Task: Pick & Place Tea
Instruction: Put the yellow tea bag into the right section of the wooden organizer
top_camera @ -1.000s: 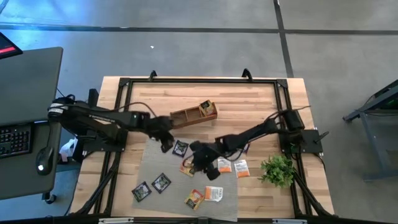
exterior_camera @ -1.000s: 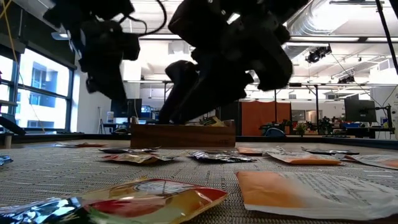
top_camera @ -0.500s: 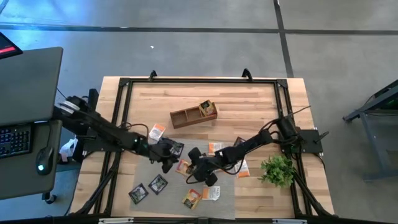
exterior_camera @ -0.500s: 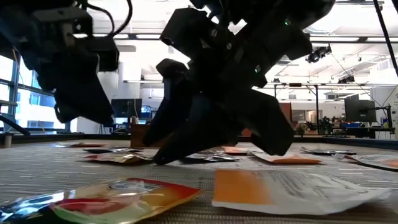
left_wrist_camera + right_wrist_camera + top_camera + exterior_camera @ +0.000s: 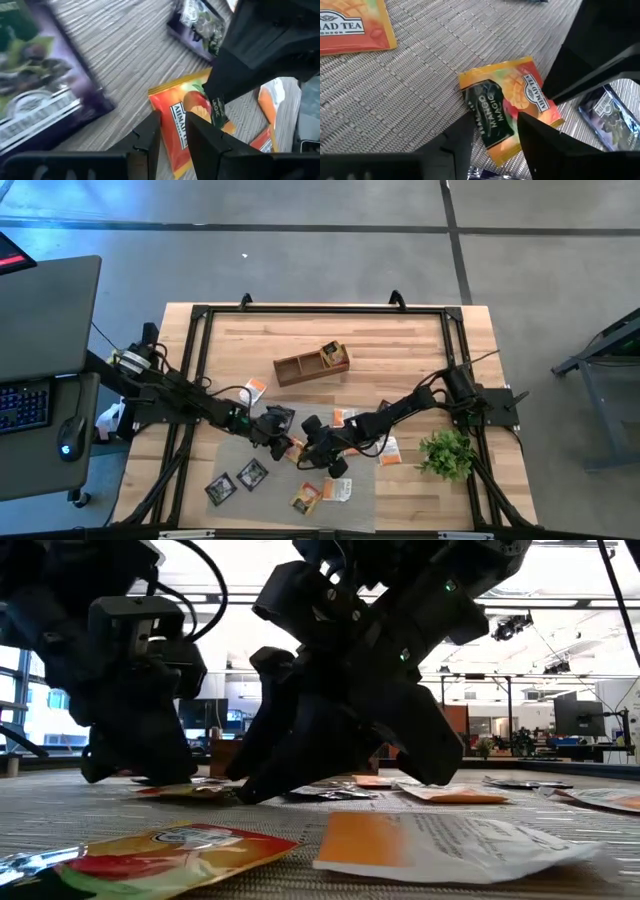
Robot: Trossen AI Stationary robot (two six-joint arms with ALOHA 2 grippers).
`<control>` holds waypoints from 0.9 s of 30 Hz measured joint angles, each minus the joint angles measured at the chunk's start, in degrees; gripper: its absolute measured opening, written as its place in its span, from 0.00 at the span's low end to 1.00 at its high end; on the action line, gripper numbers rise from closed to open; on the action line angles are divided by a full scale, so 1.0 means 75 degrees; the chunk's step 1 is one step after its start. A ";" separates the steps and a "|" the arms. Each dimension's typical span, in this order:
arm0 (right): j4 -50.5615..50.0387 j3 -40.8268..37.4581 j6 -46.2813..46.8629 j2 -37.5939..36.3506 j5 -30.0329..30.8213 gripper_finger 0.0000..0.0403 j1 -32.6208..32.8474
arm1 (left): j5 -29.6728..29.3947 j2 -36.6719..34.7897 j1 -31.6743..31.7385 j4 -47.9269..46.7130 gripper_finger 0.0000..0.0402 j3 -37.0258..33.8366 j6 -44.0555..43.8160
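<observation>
Several flat square tea sachets lie on a grey woven mat (image 5: 240,455). Both grippers have come down to one orange sachet with a black "Mango Magic" band (image 5: 507,117), which lies flat on the mat between them (image 5: 296,448). My left gripper (image 5: 173,142) is at its left side, slightly open, with the sachet's edge (image 5: 170,107) just ahead of the gap. My right gripper (image 5: 495,145) is at its right side, open, one finger on either side of the sachet. In the low view both grippers (image 5: 140,775) (image 5: 345,785) reach mat level. My left gripper stands low over the sachet's edge, slanting in from the table's left; I cannot tell whether it touches. My right gripper slants down from the table's right, its fingers (image 5: 540,142) astride the sachet; whether they touch the sachet or only the mat cannot be told.
Black sachets (image 5: 218,490) (image 5: 251,474) and orange and white ones (image 5: 308,498) (image 5: 343,490) (image 5: 388,450) lie around on the mat. A wooden box (image 5: 300,367) stands toward the far edge, a small green plant (image 5: 447,452) at the right. The two grippers are close together.
My left gripper has moved from near the wooden box toward the near edge and down onto the mat. My right gripper has moved a little toward the near edge and sunk to mat level. Both now stand at the same orange sachet.
</observation>
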 joint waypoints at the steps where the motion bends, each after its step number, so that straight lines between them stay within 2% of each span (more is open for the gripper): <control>1: 0.0028 -0.0002 -0.0013 0.0000 0.0049 0.35 0.0000 | 0.0053 0.0040 0.0000 0.0008 0.22 0.0053 0.0056; 10: 0.0111 -0.0012 -0.0059 0.0003 0.0031 0.26 0.0027 | 0.0333 0.0357 0.0000 0.0031 0.22 0.0310 0.0106; 14: 0.0109 -0.0012 -0.0059 -0.0042 0.0269 0.21 0.0173 | 0.0333 0.0360 0.0000 -0.0095 0.22 0.0321 0.0072; 22: -0.0431 -0.0017 -0.0134 -0.0448 0.1947 0.09 0.0630 | 0.0336 0.0360 0.0003 -0.0091 0.22 0.0318 0.0077; 24: -0.0662 -0.0017 -0.0438 -0.0460 0.2251 0.06 0.0676 | 0.0334 0.0363 0.0003 -0.0084 0.22 0.0316 0.0079; 27: -0.1113 -0.0017 -0.1179 -0.0472 0.3208 0.02 0.0737 | 0.0331 0.0363 0.0003 -0.0058 0.22 0.0311 0.0082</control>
